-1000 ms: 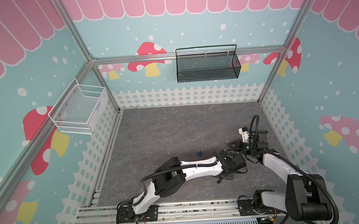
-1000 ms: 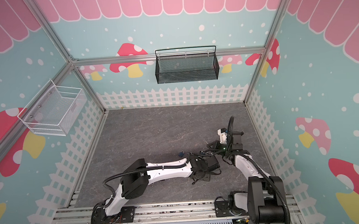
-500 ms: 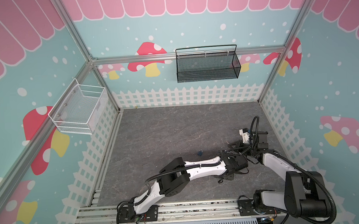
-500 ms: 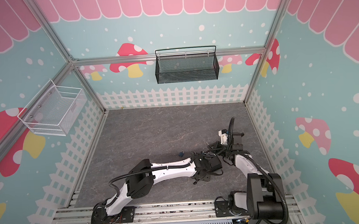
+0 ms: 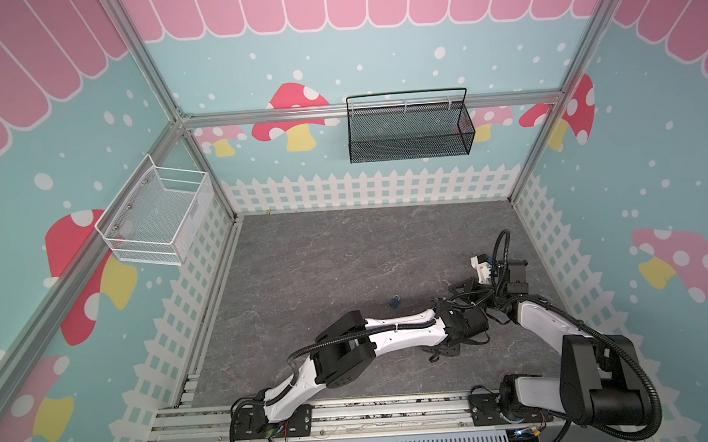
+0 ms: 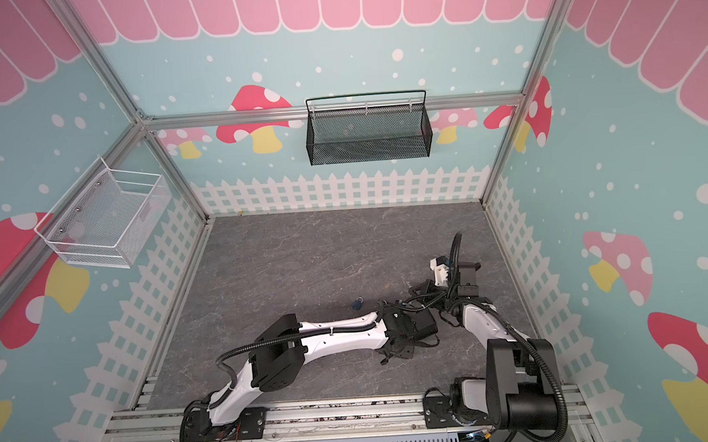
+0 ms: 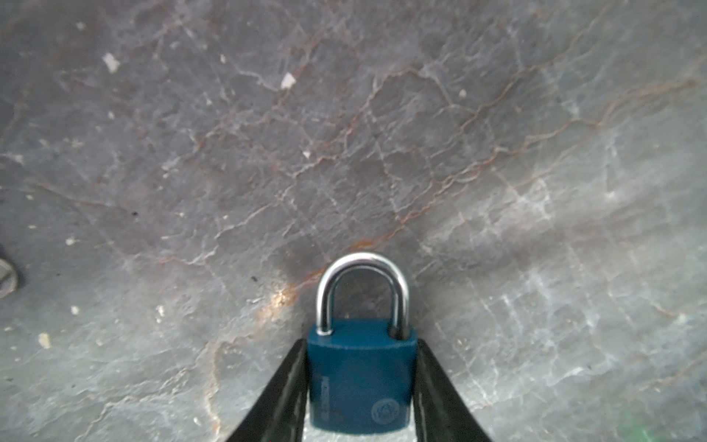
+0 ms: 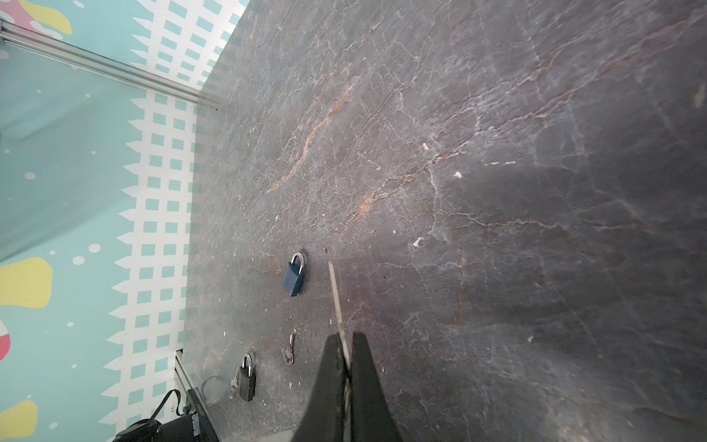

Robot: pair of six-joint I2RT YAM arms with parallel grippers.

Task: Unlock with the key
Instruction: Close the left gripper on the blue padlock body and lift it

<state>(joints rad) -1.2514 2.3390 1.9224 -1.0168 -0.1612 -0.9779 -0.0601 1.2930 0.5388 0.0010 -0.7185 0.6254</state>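
In the left wrist view a blue padlock [image 7: 361,379] with a steel shackle lies on the grey floor. My left gripper [image 7: 360,344] is shut on it, one black finger against each side of its body. In both top views the left gripper [image 5: 440,352] [image 6: 392,355] hangs low over the floor and hides that padlock. My right gripper [image 8: 346,335] is shut on a thin silver key [image 8: 336,298], whose blade sticks out past the fingertips. In both top views the right gripper [image 5: 459,285] [image 6: 420,287] sits just beyond the left wrist. A second blue padlock [image 5: 395,301] [image 6: 357,303] [image 8: 294,277] lies free nearby.
A black padlock with keys in it [image 8: 246,377] and a loose key [image 8: 289,354] lie on the floor towards the front rail [image 5: 354,409]. A black mesh basket [image 5: 407,127] hangs on the back wall. A white wire basket [image 5: 156,218] hangs on the left wall.
My left arm's elbow has shifted slightly to the right, and the left jaws have drawn in against the padlock. The right arm has moved down slightly.
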